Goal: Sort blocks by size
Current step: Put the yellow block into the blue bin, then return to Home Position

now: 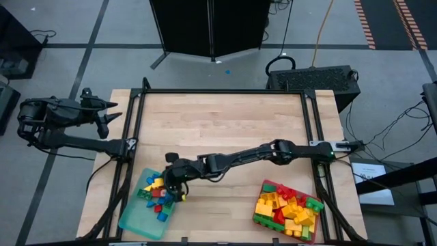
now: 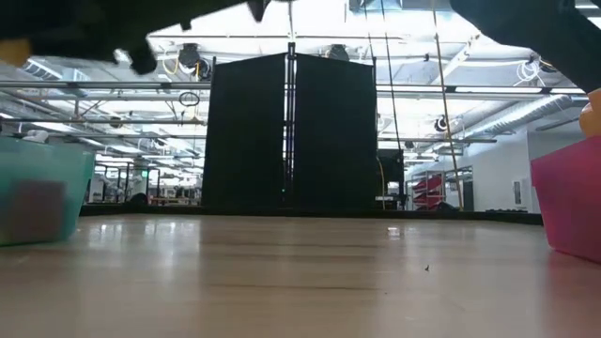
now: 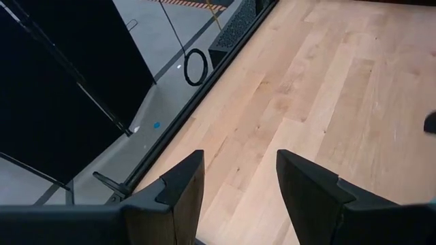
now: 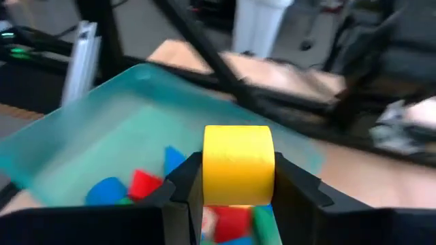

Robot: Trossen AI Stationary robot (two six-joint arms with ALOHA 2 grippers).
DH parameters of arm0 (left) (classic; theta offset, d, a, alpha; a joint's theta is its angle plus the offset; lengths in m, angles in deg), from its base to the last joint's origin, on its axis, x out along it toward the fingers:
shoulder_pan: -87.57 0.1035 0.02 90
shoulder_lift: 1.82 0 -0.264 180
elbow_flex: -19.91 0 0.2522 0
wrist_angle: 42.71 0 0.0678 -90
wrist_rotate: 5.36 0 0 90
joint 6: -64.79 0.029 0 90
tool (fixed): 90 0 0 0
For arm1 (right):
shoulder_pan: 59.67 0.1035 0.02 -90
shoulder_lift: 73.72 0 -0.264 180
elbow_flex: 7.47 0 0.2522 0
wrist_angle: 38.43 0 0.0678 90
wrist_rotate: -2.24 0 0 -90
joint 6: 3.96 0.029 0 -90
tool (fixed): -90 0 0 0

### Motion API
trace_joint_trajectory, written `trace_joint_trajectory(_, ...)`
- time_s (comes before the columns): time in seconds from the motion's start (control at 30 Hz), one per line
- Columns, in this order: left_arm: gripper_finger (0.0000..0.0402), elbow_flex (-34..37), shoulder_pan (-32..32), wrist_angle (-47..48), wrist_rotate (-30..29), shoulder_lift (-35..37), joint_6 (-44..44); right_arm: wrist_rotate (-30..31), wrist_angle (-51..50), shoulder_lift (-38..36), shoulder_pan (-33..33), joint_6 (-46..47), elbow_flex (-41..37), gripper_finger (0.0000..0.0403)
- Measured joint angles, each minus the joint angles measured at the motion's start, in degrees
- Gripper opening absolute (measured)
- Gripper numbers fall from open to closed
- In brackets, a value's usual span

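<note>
My right pincer (image 4: 238, 197) clamped on yellow block (image 4: 238, 163), block sits between fingers, over teal tray (image 1: 133, 217). Below pincer: small blocks (image 1: 158, 195) in tray, heap overlapping, count unclear. Off to one side: red tray (image 1: 268, 186) with bigger blocks (image 1: 290, 208), uncounted. My left pincer (image 3: 238, 184) apart, empty, parked off table edge. Two trays, two arms.

- We take this for a robotics lab in a big industrial hall: the low view shows a high ceiling (image 2: 310, 23) with bare pipes, ducts and strip lights.
- A wooden worktop (image 1: 218, 126) sits in a black metal frame on grey floor tiles.
- Black partition panels (image 2: 291, 131) stand behind it.
- Loose cables (image 1: 372, 119) and a dark equipment box (image 1: 317, 78) lie on the floor alongside.
</note>
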Motion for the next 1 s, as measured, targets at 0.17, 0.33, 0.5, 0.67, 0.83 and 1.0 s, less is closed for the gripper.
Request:
trace_joint_trajectory(0.17,0.0187,0.0,0.0,0.0,0.0,0.0,-0.1,-4.8,-0.3,1.9,-0.2,2.7,0.0,0.0114)
trace_joint_trajectory(0.33,0.0187,0.0,0.0,0.0,0.0,0.0,0.1,-4.4,0.3,1.9,-0.3,1.3,0.0,0.0197)
trace_joint_trajectory(0.5,0.0187,0.0,0.0,0.0,0.0,0.0,0.2,-4.4,0.1,1.9,-0.6,5.5,0.0,0.0271)
trace_joint_trajectory(0.67,0.0187,0.0,0.0,-1.2,0.1,0.0,0.1,-4.1,0.3,1.0,-1.1,12.1,0.0,0.0274)
trace_joint_trajectory(0.83,0.0187,0.0,0.0,-7.1,0.5,0.0,0.3,-6.3,-2.2,-5.5,-3.9,16.7,0.0,0.0261)
trace_joint_trajectory(1.0,0.0187,0.0,0.0,-12.2,0.5,0.0,0.3,-6.1,-14.1,-21.7,-4.9,11.5,0.0,0.0258)
